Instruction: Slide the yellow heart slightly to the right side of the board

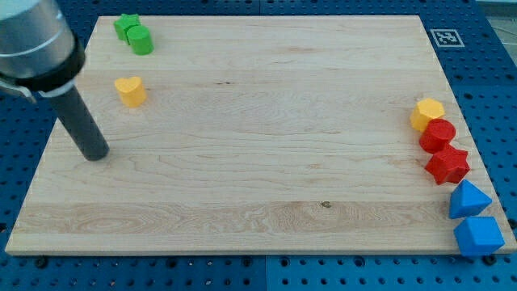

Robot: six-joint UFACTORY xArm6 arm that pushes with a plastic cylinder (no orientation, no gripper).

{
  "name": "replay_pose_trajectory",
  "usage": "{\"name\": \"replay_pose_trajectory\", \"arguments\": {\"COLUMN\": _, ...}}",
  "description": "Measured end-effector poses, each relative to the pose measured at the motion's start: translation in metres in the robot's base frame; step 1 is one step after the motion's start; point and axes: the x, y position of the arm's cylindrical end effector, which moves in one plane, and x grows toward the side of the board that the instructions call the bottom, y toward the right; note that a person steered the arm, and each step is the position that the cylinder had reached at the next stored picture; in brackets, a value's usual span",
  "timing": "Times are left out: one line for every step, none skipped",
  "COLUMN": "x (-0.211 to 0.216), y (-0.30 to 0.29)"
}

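Pale wooden desk [266,121] with visible grain, lying on a blue perforated base [493,65]; a small black-and-white marker tag [445,36] just off the board's upper right corner.

No fingers on this arm, so nothing to open or close: only a straight dark rod, my tip [96,155] down on the wood near the view's left edge.

Yellow heart [130,90] in the upper left part of the board, up and a little to the right of my tip, apart from it. Farther up, near the top edge, two green blocks touching each other: a green star-like block [125,24] and a green rounded block [140,40] just below and right of it.

Along the right edge, a tight column: yellow hexagon [426,113], red rounded block [438,135], red star [447,165], then a blue triangular block [468,200] and a blue block [478,235] of unclear shape at the bottom right corner.

Between the heart and that right-hand column, bare wood across the whole middle; nothing lying to the heart's right along its row.
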Motion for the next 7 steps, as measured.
{"name": "replay_pose_trajectory", "arguments": {"x": -0.029, "y": -0.019}}
{"name": "replay_pose_trajectory", "arguments": {"x": -0.045, "y": -0.032}}
{"name": "replay_pose_trajectory", "arguments": {"x": -0.067, "y": -0.034}}
{"name": "replay_pose_trajectory", "arguments": {"x": -0.078, "y": -0.034}}
{"name": "replay_pose_trajectory", "arguments": {"x": -0.093, "y": -0.013}}
{"name": "replay_pose_trajectory", "arguments": {"x": -0.093, "y": 0.011}}
{"name": "replay_pose_trajectory", "arguments": {"x": -0.093, "y": 0.019}}
